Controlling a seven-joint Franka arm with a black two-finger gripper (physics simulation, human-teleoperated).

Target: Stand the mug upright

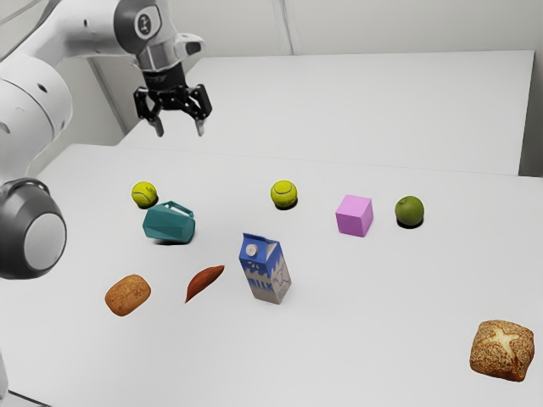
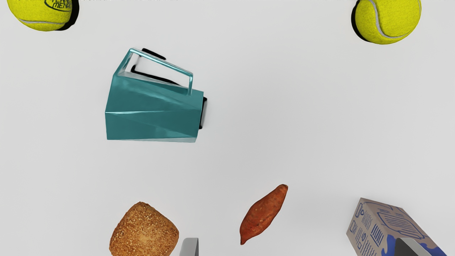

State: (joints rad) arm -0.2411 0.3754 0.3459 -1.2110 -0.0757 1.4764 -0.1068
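High above the table's far side, my gripper (image 1: 179, 129) hangs open with nothing between its fingers. The teal mug (image 1: 169, 223) lies on its side on the table, well below the hand, its handle toward the nearby tennis ball. In the wrist view the mug (image 2: 153, 110) shows its faceted side, with the handle along one edge; its inside is hidden. My gripper (image 2: 296, 247) has its two fingertips wide apart in that view, and neither touches the mug.
Around the mug are a tennis ball (image 1: 144, 194), a brown bread roll (image 1: 128, 295) and a sweet potato (image 1: 204, 282). Farther off stand a milk carton (image 1: 265, 270), a second tennis ball (image 1: 284, 193), a pink cube (image 1: 355, 215), a green lime (image 1: 410, 211) and a crusty loaf (image 1: 502, 349).
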